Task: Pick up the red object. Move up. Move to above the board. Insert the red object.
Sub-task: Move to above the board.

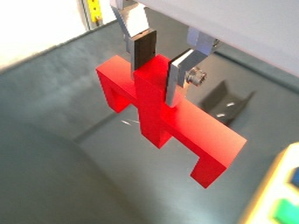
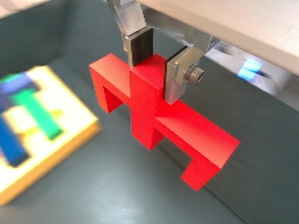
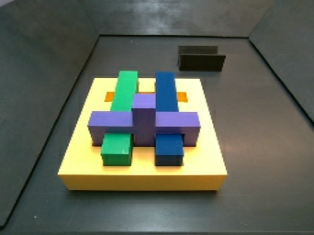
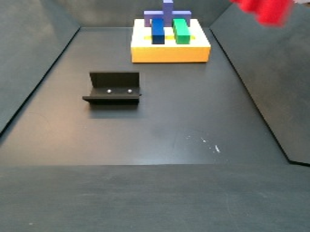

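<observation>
Two silver fingers (image 1: 179, 72) of the gripper (image 2: 156, 61) pinch the red object's (image 2: 158, 118) stem, aloft, well apart from the board (image 4: 169, 54).

In a side view only a blurred corner of the red object (image 4: 266, 9) shows, cut by the picture's edge; the gripper (image 1: 160, 54) holding its stem appears only in wrist views. The board (image 1: 281, 188) there is blurred and cropped.
</observation>
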Tool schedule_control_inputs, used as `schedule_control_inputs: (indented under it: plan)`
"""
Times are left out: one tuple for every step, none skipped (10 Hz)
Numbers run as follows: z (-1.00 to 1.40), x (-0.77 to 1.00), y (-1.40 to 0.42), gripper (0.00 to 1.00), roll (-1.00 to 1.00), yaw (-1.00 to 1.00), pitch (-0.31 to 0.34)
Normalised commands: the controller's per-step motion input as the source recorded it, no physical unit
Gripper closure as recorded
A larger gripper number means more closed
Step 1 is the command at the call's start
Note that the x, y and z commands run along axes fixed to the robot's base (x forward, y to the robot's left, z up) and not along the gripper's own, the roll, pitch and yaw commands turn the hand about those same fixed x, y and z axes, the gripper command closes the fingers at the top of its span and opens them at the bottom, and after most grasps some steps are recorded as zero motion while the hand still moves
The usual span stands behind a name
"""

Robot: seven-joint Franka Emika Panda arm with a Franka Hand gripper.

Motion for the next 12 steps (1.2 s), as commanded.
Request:
schedule_control_inputs:
  plan:
    - [0.17,0.87,-1.40,1.00,-0.01,1.00,0.058]
    - [0.17,0.89,-1.40,1.00,-0.02,1.00,0.060]
    - [0.18,0.89,-1.40,1.00,-0.02,1.00,0.062]
    - [0.19,0.89,-1.40,1.00,-0.01,1.00,0.066]
    - [0.20,0.93,-1.40,1.00,-0.02,1.00,0.074]
    - [0.21,0.94,-1.40,1.00,-0.02,1.00,0.081]
    - [0.13,0.64,-0.88,1.00,0.00,1.00,0.097]
    - [0.10,0.43,-0.52,1.00,0.00,1.00,0.103]
    - [0.06,0.20,-0.23,1.00,0.00,1.00,0.104]
    - [0.04,0.10,-0.12,1.00,0.00,1.00,0.097]
    - [0.03,0.08,-0.09,1.00,0.00,1.00,0.102]
    - [0.02,0.08,-0.07,1.00,0.00,1.00,0.113]
